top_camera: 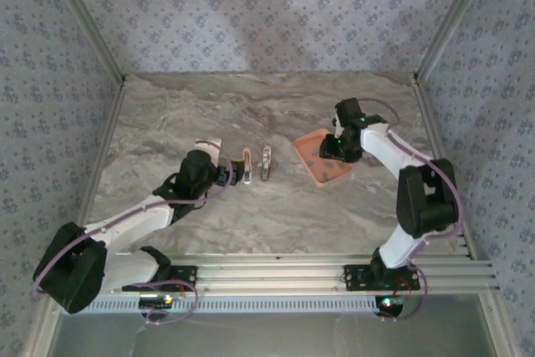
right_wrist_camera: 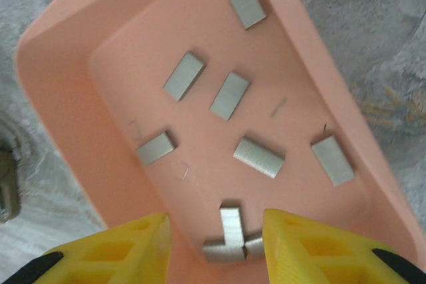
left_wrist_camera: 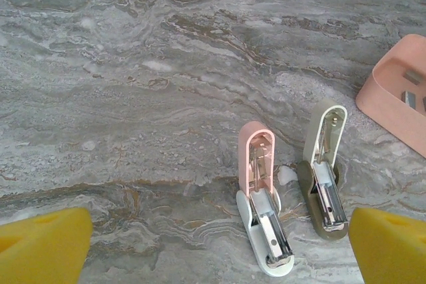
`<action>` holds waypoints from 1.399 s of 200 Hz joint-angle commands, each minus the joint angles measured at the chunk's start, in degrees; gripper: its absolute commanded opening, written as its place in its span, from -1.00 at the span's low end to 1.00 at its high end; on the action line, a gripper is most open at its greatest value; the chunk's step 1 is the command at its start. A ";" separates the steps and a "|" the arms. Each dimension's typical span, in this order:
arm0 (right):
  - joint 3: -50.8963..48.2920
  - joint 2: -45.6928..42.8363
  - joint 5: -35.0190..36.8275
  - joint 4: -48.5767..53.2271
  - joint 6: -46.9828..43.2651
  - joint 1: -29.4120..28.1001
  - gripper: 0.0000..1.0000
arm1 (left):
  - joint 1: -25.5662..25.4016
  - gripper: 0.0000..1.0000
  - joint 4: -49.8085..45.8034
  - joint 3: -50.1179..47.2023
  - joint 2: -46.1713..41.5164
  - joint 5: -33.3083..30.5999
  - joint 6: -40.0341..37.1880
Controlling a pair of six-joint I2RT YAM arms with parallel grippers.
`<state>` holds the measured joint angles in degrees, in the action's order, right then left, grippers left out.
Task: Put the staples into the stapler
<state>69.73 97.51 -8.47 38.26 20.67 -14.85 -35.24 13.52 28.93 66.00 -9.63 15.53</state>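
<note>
The grey marble-patterned surface [top_camera: 251,215] is carrying everything. On its right part a shallow salmon-pink rectangular plastic tray [top_camera: 306,156] is lying. The right claw [right_wrist_camera: 216,234] is above this tray. Its yellow fingers [right_wrist_camera: 133,251] are standing partly apart and are clamping nothing. The left claw [left_wrist_camera: 219,241] is hanging low over the surface with its fingers spread wide, and it is facing two small staplers. These are lying side by side between the left claw and the tray, both folded open with the metal channels showing: a pink-and-white plastic stapler [left_wrist_camera: 261,197] and, nearer to the tray, an olive-and-cream plastic stapler [left_wrist_camera: 324,171]. The staples [right_wrist_camera: 258,157], tiny dark grey metal strips, are lying scattered on the tray floor. A few of them are sitting below the fingers of the right claw.
</note>
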 commanded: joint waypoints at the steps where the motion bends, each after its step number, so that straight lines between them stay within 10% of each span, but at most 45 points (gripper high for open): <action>1: 4.71 4.41 2.45 2.33 -1.59 0.44 -0.19 | 0.39 0.96 1.07 -0.20 -0.61 -0.47 -1.10; 280: 12.18 16.55 9.30 10.78 -26.28 -3.54 -0.16 | 0.50 0.97 1.86 1.65 4.14 0.39 -0.68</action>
<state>80.73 112.20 -0.71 47.88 -3.40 -18.09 -35.22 14.20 29.02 70.30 -9.76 15.07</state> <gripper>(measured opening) 0.422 0.984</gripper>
